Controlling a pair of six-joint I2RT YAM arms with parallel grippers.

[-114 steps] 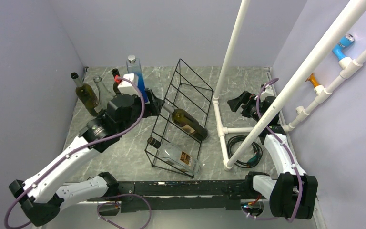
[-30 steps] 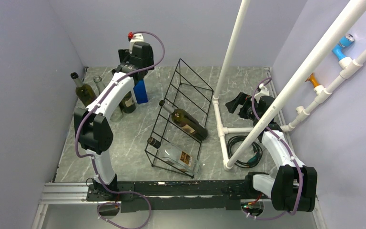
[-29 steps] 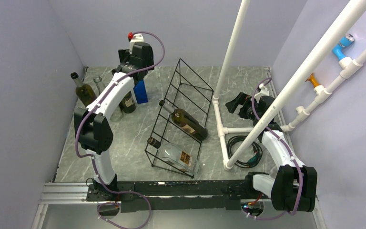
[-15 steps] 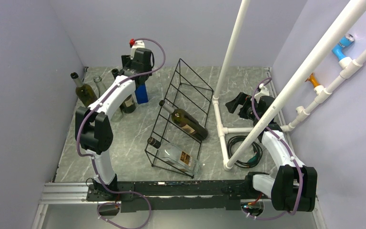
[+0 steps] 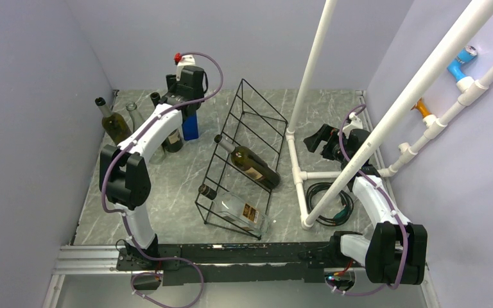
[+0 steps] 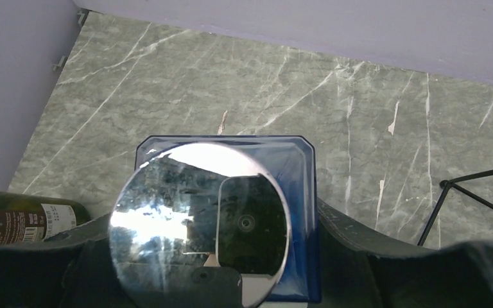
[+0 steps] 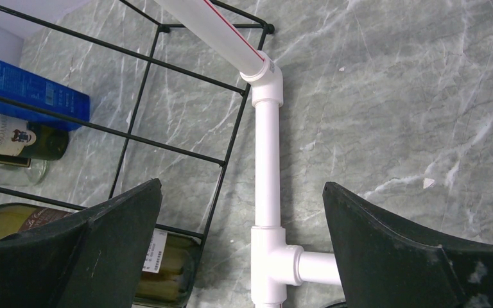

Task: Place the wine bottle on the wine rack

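Observation:
A square blue bottle (image 5: pixel 191 126) with a round silver cap (image 6: pixel 199 221) stands at the back left of the table, left of the black wire wine rack (image 5: pixel 264 101). My left gripper (image 6: pixel 213 218) reaches it from the front. Its dark fingers (image 6: pixel 346 224) hug the bottle's two sides below the cap. The rack holds a dark green bottle (image 5: pixel 251 164) and a clear bottle (image 5: pixel 236 209) lying on their sides. My right gripper (image 7: pixel 242 186) hangs open over a white pipe (image 7: pixel 266 154), right of the rack, holding nothing.
A dark wine bottle (image 5: pixel 171 138), a green bottle (image 5: pixel 114 126) and a small clear bottle (image 5: pixel 132 113) stand close to the blue one. A white pipe frame (image 5: pixel 298 173) and coiled cable (image 5: pixel 326 196) lie right of the rack. Side walls are near.
The left arm has moved back and down to the blue bottle, and its jaws have narrowed. The right arm has stayed put.

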